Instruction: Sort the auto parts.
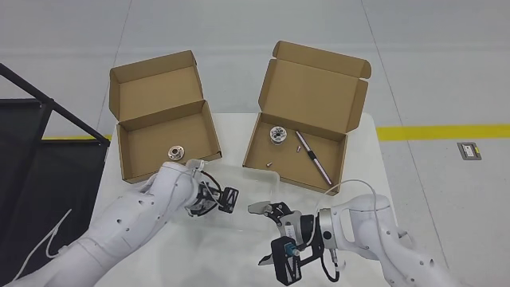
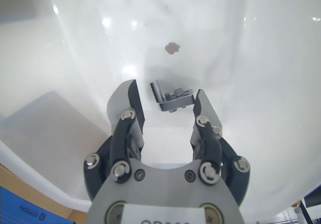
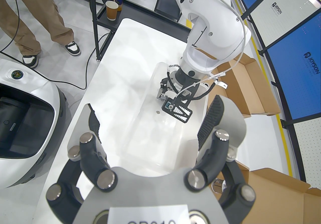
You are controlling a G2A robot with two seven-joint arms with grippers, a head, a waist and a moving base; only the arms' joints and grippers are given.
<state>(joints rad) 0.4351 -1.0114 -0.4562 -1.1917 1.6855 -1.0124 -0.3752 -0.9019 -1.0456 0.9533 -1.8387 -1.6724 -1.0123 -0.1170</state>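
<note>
My left gripper point(image 2: 166, 92) is open and low inside a clear plastic tray point(image 2: 75, 42). A small grey L-shaped bracket point(image 2: 173, 100) lies on the tray floor between its fingertips, close to one fingertip. A tiny brownish part point(image 2: 172, 48) lies a little beyond it. From above, the left gripper point(image 1: 213, 202) is at the tray's left side. My right gripper point(image 3: 153, 119) hangs open and holds nothing above the tray's other end, facing the left gripper point(image 3: 164, 93). Its place in the top view is right of the tray's middle, right gripper point(image 1: 263, 233).
Two open cardboard boxes stand behind the tray. The left box point(image 1: 139, 155) holds a round metal part point(image 1: 175, 153). The right box point(image 1: 335, 159) holds a round part point(image 1: 277, 133), a thin rod point(image 1: 313, 157) and small screws point(image 1: 269, 163). The table edge point(image 1: 370, 127) is close on the right.
</note>
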